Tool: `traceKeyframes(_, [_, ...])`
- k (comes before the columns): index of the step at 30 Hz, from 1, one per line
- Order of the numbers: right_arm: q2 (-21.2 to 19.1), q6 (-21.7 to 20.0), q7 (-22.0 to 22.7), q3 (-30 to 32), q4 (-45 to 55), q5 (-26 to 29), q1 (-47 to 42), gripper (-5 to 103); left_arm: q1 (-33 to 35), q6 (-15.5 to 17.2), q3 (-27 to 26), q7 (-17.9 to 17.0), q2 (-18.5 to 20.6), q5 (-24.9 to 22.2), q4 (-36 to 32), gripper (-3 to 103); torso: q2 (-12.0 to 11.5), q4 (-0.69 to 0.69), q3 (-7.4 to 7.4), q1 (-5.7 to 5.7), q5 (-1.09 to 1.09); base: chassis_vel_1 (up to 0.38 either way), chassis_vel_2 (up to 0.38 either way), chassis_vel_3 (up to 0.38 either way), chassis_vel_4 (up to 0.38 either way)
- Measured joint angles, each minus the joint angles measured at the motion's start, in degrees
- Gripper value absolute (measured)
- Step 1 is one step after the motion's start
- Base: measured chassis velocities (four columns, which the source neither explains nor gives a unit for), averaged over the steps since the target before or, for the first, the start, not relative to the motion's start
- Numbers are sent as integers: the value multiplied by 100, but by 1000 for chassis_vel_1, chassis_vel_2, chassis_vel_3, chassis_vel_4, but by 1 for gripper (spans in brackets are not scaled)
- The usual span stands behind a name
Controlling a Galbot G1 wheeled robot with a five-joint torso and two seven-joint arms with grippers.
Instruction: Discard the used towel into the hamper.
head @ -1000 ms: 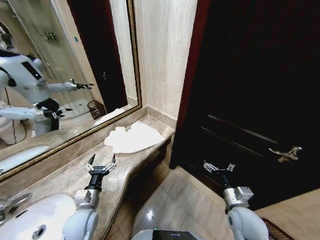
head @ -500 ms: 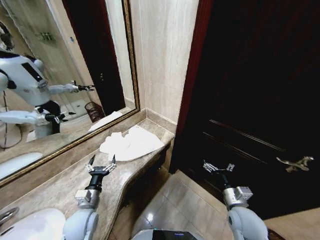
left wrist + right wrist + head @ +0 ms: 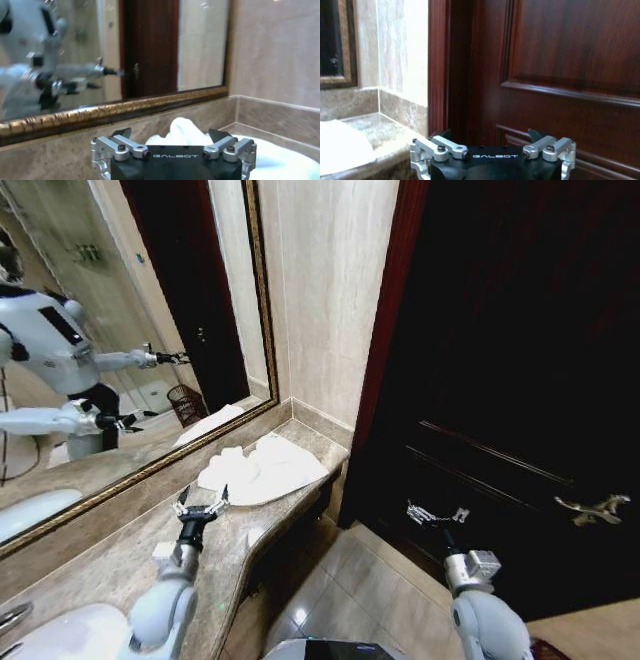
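From the head camera, a crumpled white cloth towel (image 3: 262, 470) lies at the far end of the mottled beige marble counter (image 3: 120, 555), close to the corner where the pale stone wall (image 3: 325, 290) meets the gilt-framed mirror (image 3: 110, 330). The left gripper (image 3: 201, 507) hovers over the counter just short of the towel's near edge, its fingers spread apart and empty. The right gripper (image 3: 438, 514) hangs out over the tiled floor in front of the dark red-brown panelled door (image 3: 520, 380), also spread and holding nothing. The small dark wire hamper (image 3: 186, 402) appears as a reflection in the mirror, standing on the floor behind the robot — so it is well apart from both grippers.

From the left wrist, the left gripper (image 3: 171, 138) points straight at the towel (image 3: 192, 132), which rises just beyond and between the open fingertips, not yet touched.

From the right wrist, the right gripper (image 3: 491, 137) faces the door (image 3: 560, 56), and the towel (image 3: 342, 148) sits off to one side on the counter edge.

The step in hand looks like the reach for the towel; the grasp calls for a short advance and a dip onto the cloth before closing.
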Motion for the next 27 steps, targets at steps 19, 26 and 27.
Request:
traceKeyframes(19, [288,111,284,-31,-597,-756,275,100,-2423,1438,1735,-2336,372,-1011,1179,100,-1,-1,1,2,0,0,0,0,0])
traceKeyframes(26, [274,113,329,17,-769,-757,399,100,-2585,1564,1559,-2488,512,-1035,1393,100,-1,0,0,1,-1,0,0,0,0])
traceKeyframes(27, [275,113,341,17,-789,-755,418,100,-2618,1564,1503,-2488,569,-1124,1424,100,-1,1,0,1,-1,0,0,0,0])
